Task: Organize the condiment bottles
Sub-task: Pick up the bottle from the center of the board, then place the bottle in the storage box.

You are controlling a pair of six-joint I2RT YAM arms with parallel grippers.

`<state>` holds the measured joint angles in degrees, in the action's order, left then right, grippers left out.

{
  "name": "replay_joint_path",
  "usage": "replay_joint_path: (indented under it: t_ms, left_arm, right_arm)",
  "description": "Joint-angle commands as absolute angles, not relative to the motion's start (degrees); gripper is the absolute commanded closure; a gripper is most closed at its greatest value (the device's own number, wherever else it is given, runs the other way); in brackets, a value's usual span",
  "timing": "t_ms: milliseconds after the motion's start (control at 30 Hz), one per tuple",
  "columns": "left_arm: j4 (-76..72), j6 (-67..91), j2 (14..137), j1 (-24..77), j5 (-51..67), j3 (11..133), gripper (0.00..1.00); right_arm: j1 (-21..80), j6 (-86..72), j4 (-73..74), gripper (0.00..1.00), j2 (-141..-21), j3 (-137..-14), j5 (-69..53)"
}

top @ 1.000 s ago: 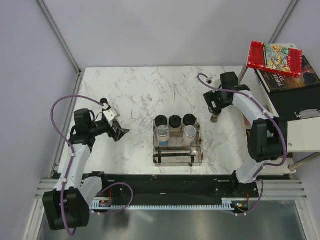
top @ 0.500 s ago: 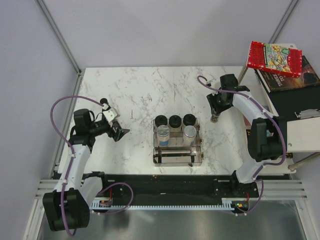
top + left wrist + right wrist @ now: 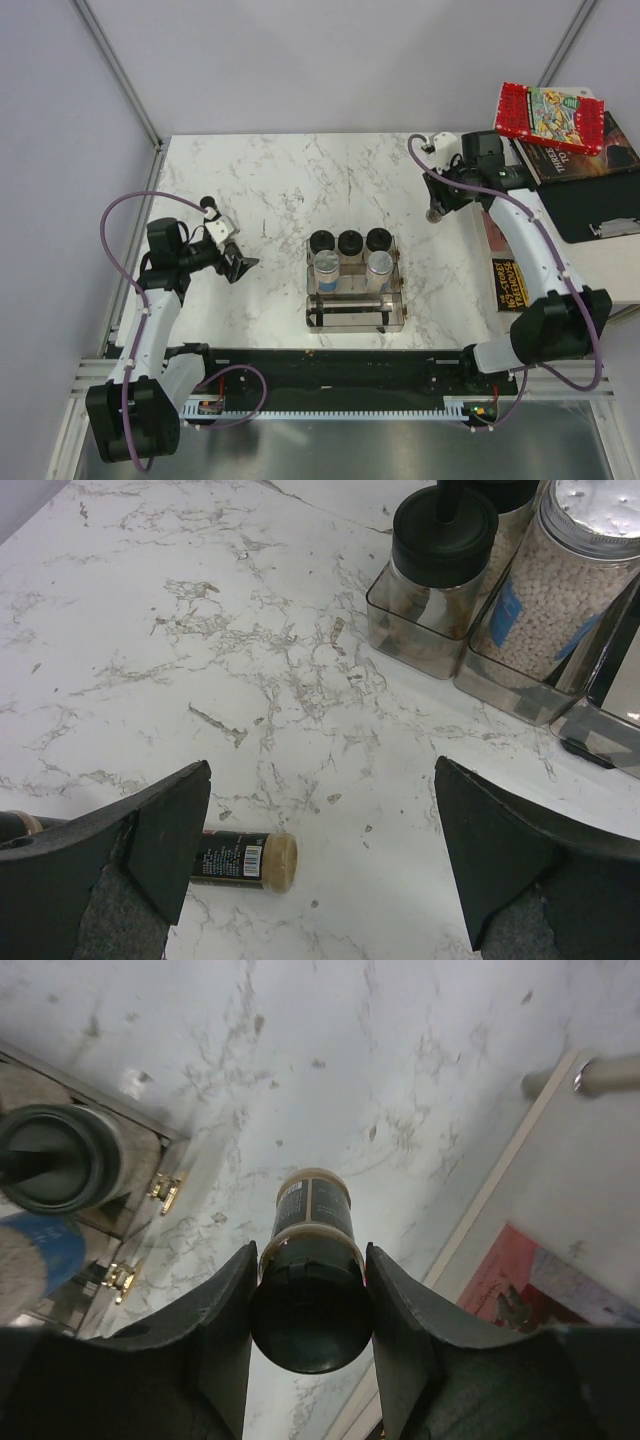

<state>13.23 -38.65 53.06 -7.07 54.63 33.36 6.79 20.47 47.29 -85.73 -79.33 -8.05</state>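
The clear rack (image 3: pixel 345 318) stands mid-table with three black-lidded jars (image 3: pixel 350 241) at its back and two silver-capped beige bottles (image 3: pixel 379 264) in front of them. My right gripper (image 3: pixel 437 207) is shut on the dark cap of a slim brown spice bottle (image 3: pixel 311 1216) and holds it upright above the table, right of the rack. My left gripper (image 3: pixel 320 850) is open and low over the table left of the rack. A second spice bottle (image 3: pixel 245 861) lies on its side beside my left finger (image 3: pixel 150 830). A jar (image 3: pixel 443 525) and a beige bottle (image 3: pixel 570 580) show beyond.
A red box (image 3: pixel 548 115) sits on dark books (image 3: pixel 590 165) at the right edge. A flat dark card (image 3: pixel 508 283) lies on the shelf beside the right arm. The rack's front compartment holds a black bar (image 3: pixel 352 297).
My right arm has swung back and to the right, and the spice bottle in its grip has gone up and back with it. The left arm has not moved.
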Motion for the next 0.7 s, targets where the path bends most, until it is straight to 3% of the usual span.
replay_joint_path:
  t_ms: [0,667]
  left_arm:
    - [12.57,-39.81,52.29,-7.47,57.31,33.22,0.01]
    - [12.66,-39.55,51.86,-7.65,57.22,33.14,0.01]
  right_arm:
    - [8.61,24.87,54.04,1.0,-77.97,-86.21,-16.49]
    - [27.76,35.07,69.16,1.0,-69.26,-87.8,-39.72]
